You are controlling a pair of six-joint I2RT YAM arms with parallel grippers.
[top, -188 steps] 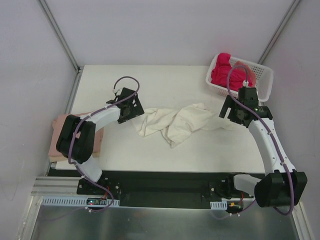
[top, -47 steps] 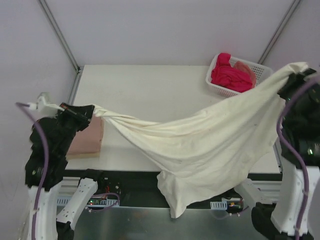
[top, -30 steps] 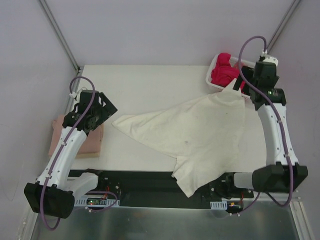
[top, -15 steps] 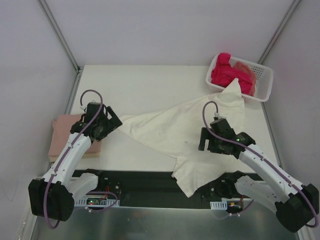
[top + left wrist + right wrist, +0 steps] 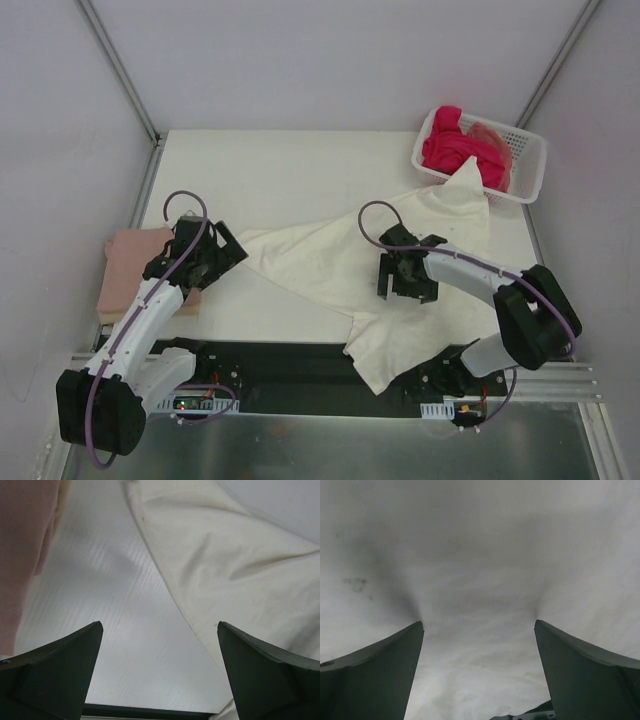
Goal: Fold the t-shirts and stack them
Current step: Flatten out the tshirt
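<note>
We see the cream-white short-sleeved cloth t-shirt [image 5: 320, 262] spread loosely across the middle of the white tabletop [image 5: 300, 170], not yet folded. Its long axis runs on a diagonal. One pointed corner lies low on the left, and the opposite corner climbs up and to the right until it leans on the white plastic lattice basket [image 5: 530, 168]. A third lobe hangs over the near edge of the tabletop, between the arm bases.

The left claw [image 5: 222, 252] sits just beside that left corner, fingers apart and holding nothing. In its wrist view the cloth edge slants away to the right, with bare tabletop straight between the fingers, so the shirt lies to the right of this claw and a little beyond it. The right claw [image 5: 400, 280] hangs low over the shirt's middle, also spread wide and empty, and cream cloth fills its wrist view. We judge the left arm nearer the left corner, and the right arm nearer the overhanging lobe and the corner at the basket.

The basket holds a crumpled bright magenta t-shirt [image 5: 450, 150] with a peach t-shirt [image 5: 492, 133] behind it. The dusty pink t-shirt folded into a rectangle [image 5: 125, 265] lies at the tabletop's left edge. In the overhead view the left arm crosses part of it, and it lies apart from the cream shirt.
</note>
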